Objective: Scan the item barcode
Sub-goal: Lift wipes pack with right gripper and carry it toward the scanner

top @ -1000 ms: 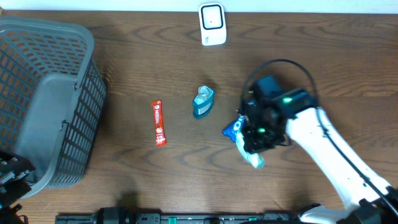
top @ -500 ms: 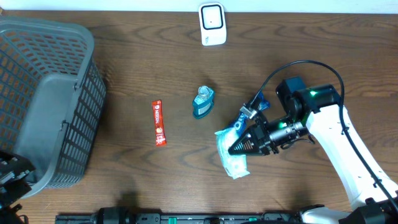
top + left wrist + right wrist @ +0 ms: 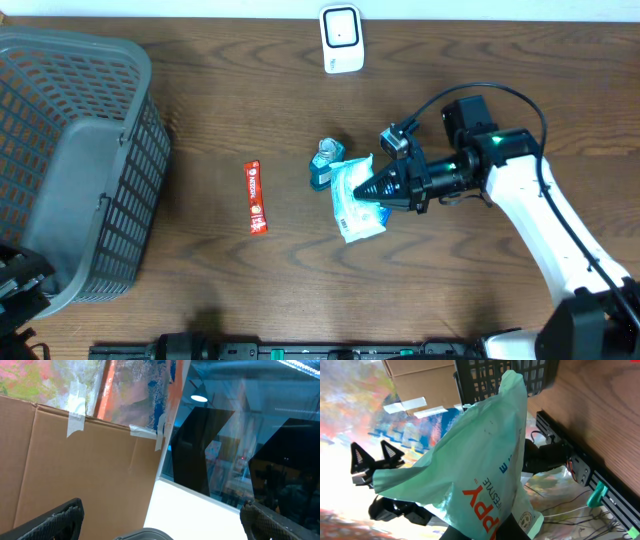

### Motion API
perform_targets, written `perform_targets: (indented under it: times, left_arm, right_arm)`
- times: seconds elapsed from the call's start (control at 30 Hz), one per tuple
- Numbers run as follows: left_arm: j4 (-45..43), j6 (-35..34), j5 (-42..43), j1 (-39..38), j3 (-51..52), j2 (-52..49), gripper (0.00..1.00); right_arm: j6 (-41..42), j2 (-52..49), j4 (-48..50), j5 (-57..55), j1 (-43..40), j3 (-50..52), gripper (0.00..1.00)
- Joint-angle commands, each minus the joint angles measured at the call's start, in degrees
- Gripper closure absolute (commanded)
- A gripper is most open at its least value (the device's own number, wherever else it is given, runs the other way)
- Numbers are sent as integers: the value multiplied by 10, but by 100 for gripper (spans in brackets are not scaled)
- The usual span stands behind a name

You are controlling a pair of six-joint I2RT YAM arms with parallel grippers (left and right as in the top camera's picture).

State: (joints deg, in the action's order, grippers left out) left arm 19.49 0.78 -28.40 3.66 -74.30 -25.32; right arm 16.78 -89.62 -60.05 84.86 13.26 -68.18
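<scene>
As it hangs from the right gripper [image 3: 385, 187], we enter the task item first.

Item: one packet [image 3: 355, 200], pale green and white film with red lettering. By our reading it is lifted off the table [image 3: 200, 300] near the middle, just beside the blue bottle [image 3: 322, 172] and well apart from the scanner [image 3: 341, 38] at the far edge.

Holder: right gripper, jaws pinched tight on one end of the packet. In the right wrist view the film [image 3: 485, 460] fans out loose and creased beyond the pinch.

Handling, in our judgement: light, limp and crinkly, with a smooth film that may slip. It will sag and fold under its own weight, and a fold could bend or cover the code. We would hold it by a sealed edge or corner, away from the print, so that one face hangs flat toward the scanner. We cannot tell where the barcode sits, nor what is inside.

Also listed:
- left gripper [image 3: 162, 522], jaws spread wide and holding nothing, off the near left corner beside the basket [image 3: 80, 60], its camera facing a cardboard box [image 3: 75, 470].
- red sachet [image 3: 256, 197], flat on the table between basket and bottle.
</scene>
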Motion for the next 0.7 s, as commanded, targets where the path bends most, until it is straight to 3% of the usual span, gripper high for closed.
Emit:
perform_targets:
  times: [0.0, 0.2, 0.33, 0.53, 0.67]
  left_arm:
    - [-3, -11, 5, 3, -2, 5, 0]
    - [-9, -11, 6, 3, 11, 31, 0]
    - [-23, -11, 18, 3, 35, 101, 1]
    - [7, -15, 183, 3, 39, 179, 1]
    - [20, -16, 205, 3, 40, 206, 1]
  right_arm:
    - [14, -8, 11, 46, -5, -4, 99]
    - [14, -8, 15, 46, -6, -4, 99]
    - [14, -8, 15, 46, -6, -4, 99]
    - [16, -8, 16, 46, -6, -4, 99]
    - [16, -8, 34, 46, -6, -4, 99]
